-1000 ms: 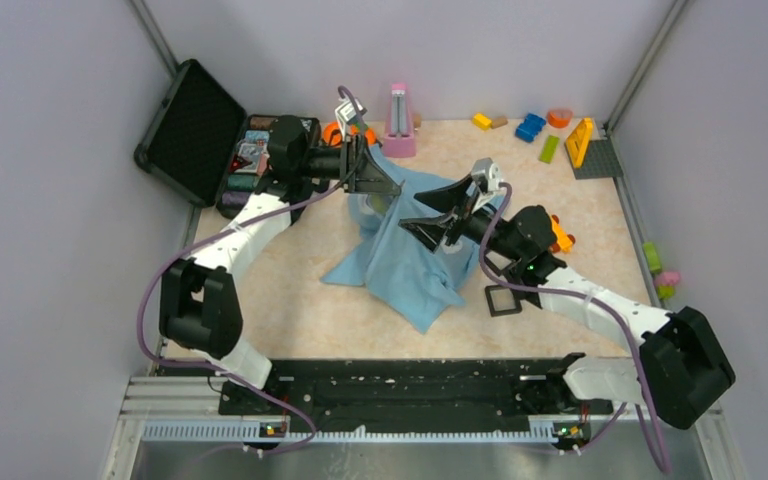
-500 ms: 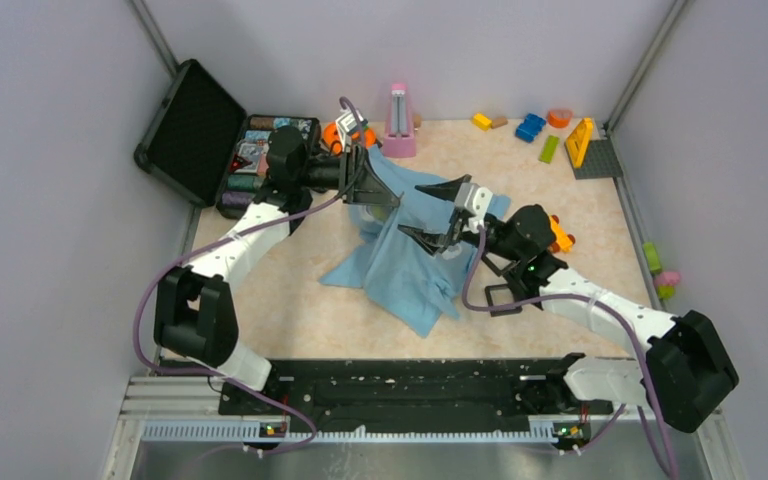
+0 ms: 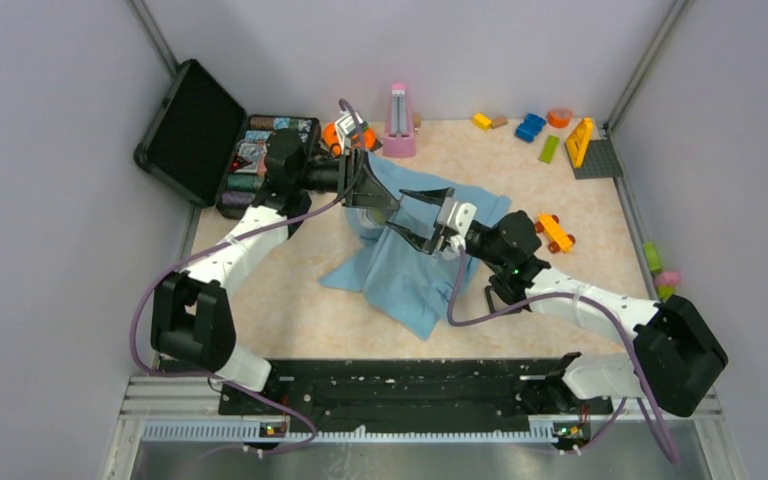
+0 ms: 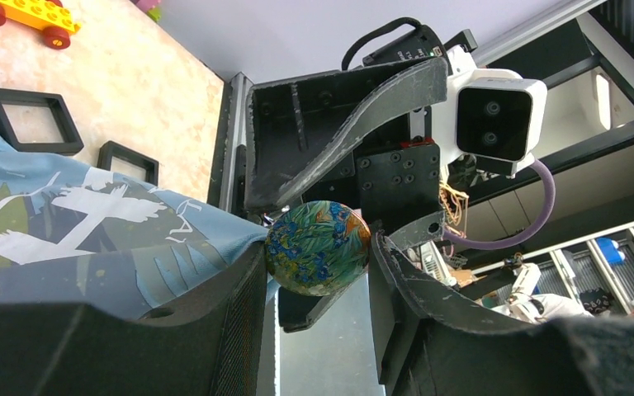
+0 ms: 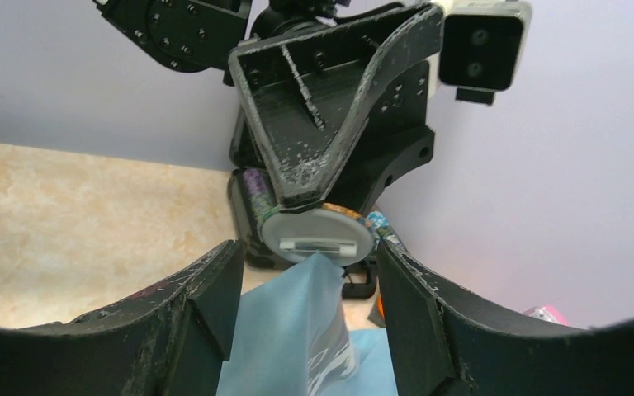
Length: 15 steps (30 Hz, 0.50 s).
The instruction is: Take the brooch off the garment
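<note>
The brooch [image 4: 318, 247] is a small round pin with a teal-green floral face, pinched between the fingers of my left gripper [image 3: 373, 196]. The right wrist view shows its white back with the clasp [image 5: 318, 235]. The light blue T-shirt [image 3: 410, 270] hangs from the brooch in a raised peak [image 5: 297, 330]; its white print shows in the left wrist view [image 4: 91, 214]. My right gripper [image 3: 412, 216] is open, facing the left gripper. Its jaws stand either side of the cloth peak just below the brooch [image 5: 309, 280], touching neither.
An open black case [image 3: 190, 130] with spools stands at the back left. A pink metronome [image 3: 398, 120] stands behind the shirt. Toy blocks [image 3: 530, 125] lie at the back right and an orange toy car [image 3: 555, 232] right of the shirt. Small black square frames [image 4: 25, 120] lie near the right arm.
My right gripper has mostly turned in place, close up against the left gripper and the brooch. The left gripper has stayed nearly in place, still holding the brooch.
</note>
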Motion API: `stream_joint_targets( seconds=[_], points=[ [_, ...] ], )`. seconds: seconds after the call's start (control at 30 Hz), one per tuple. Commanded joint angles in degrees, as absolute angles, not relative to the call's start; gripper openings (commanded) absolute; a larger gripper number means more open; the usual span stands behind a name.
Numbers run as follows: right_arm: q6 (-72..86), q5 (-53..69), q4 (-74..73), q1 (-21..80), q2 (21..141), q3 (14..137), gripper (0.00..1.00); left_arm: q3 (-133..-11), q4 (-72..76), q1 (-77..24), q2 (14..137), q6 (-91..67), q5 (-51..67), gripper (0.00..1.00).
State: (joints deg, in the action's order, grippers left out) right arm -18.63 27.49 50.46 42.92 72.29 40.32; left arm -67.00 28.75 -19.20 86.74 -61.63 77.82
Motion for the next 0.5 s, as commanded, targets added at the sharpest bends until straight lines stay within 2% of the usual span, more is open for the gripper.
stream_joint_targets(
  seconds=[0.0, 0.13, 0.27, 0.37, 0.43, 0.47],
  points=[
    [-19.8, 27.0, 56.4, 43.4, 72.2, 41.7, 0.63, -67.5, 32.3, -19.3, 84.5, -61.9, 79.1, 0.12],
    [-19.9, 26.8, 57.3, 43.7, 72.3, 41.9, 0.61, -67.5, 32.3, -19.3, 84.8, -61.9, 79.5, 0.12],
    [-20.9, 27.8, 55.0, 43.9, 72.0, 42.8, 0.45, -67.7, 32.7, -19.3, 84.8, -62.3, 80.0, 0.13],
    [-21.4, 28.1, 53.7, 43.9, 71.4, 42.7, 0.37, -67.6, 32.7, -19.2, 84.7, -62.2, 80.1, 0.16],
    [-20.3, 28.6, 50.8, 43.8, 70.8, 43.6, 0.33, -67.4, 32.7, -19.2, 84.6, -62.0, 80.1, 0.24],
    [-19.5, 29.1, 47.2, 43.9, 70.7, 44.9, 0.31, -67.2, 32.7, -19.1, 84.5, -61.8, 80.1, 0.35]
  ],
)
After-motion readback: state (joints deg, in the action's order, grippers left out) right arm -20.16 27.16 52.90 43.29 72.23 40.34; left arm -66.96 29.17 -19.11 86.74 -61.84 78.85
